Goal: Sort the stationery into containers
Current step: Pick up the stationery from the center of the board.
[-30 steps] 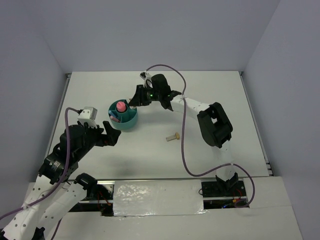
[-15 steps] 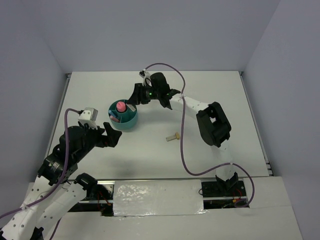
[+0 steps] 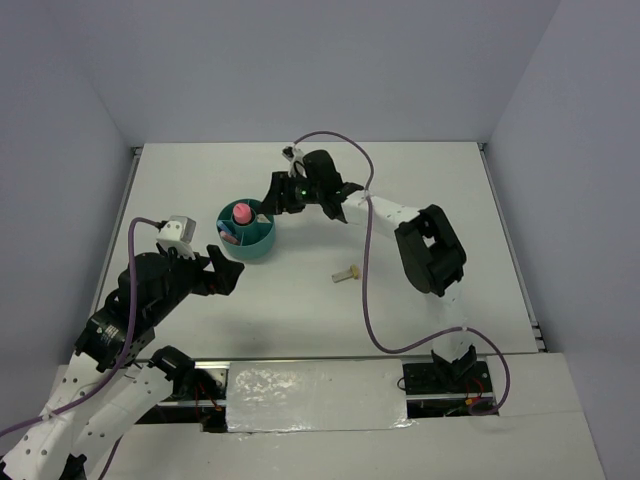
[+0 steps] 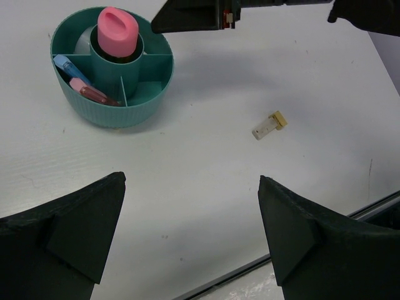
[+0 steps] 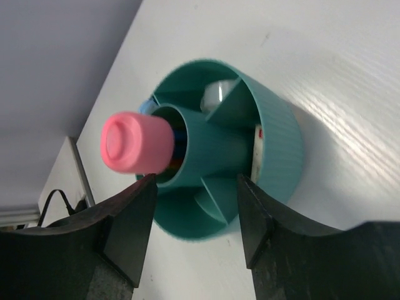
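Teal plastic marks the round organiser (image 3: 247, 235), sitting left of centre in the overhead view on the white worktop (image 3: 450, 175). A pink glue stick (image 3: 241, 212) stands upright in its central cup, which I judge to be the only slot deep enough for it. A blue piece (image 4: 64, 62) and a pink piece (image 4: 87, 91) lie slanted in a ring compartment, at the upper left of the left wrist view. Your right pincer (image 5: 195, 190) hovers just to the upper right of the organiser, fingers apart and holding nothing. Your left pincer (image 4: 190, 212) sits at the lower left, also spread wide and empty, its camera facing the organiser. One beige piece (image 3: 347, 273) lies alone on the worktop, right of centre and well apart from the organiser. It looks like the item left to sort.
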### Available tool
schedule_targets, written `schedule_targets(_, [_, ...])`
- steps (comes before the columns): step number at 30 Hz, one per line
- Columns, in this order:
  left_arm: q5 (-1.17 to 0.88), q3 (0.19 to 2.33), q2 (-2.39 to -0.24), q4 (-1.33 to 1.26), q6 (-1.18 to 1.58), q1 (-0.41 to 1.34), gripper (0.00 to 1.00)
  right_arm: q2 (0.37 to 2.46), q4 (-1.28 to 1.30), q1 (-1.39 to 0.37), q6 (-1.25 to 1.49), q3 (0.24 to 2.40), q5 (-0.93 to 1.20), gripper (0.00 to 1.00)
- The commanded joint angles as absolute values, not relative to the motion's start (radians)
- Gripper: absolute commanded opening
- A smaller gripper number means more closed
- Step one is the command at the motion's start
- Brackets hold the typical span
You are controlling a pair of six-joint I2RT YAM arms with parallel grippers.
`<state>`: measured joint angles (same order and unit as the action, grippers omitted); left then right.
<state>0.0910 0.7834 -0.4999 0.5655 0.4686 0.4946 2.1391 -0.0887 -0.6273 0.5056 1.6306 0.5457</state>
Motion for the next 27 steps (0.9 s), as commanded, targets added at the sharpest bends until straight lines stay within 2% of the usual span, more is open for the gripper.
schedule_targets(1, [0.092,0.787,-0.491,0.532,0.448,0.500,0.99,1.976,-0.076,-0.620,0.477,1.559,0.448,0.62])
schedule_targets(4, [0.100,0.787,-0.489,0.532,0.451,0.500,0.99,1.859,0.125,-0.627,0.501,1.502,0.145,0.64])
schedule_targets(8, [0.104,0.787,-0.495,0.532,0.453,0.500,0.99,1.705,0.251,-0.630,0.561,1.300,-0.153,0.69])
schedule_targets(12, [0.107,0.787,-0.502,0.534,0.453,0.502,0.99,1.562,0.291,-0.629,0.493,1.122,-0.195,0.64])
schedule_targets(16, [0.101,0.785,-0.505,0.531,0.453,0.503,0.99,1.510,0.317,-0.629,0.431,1.002,-0.180,0.43])
schedule_targets(27, [0.083,0.785,-0.526,0.526,0.448,0.503,0.99,1.505,0.351,-0.632,0.390,0.905,-0.184,0.42])
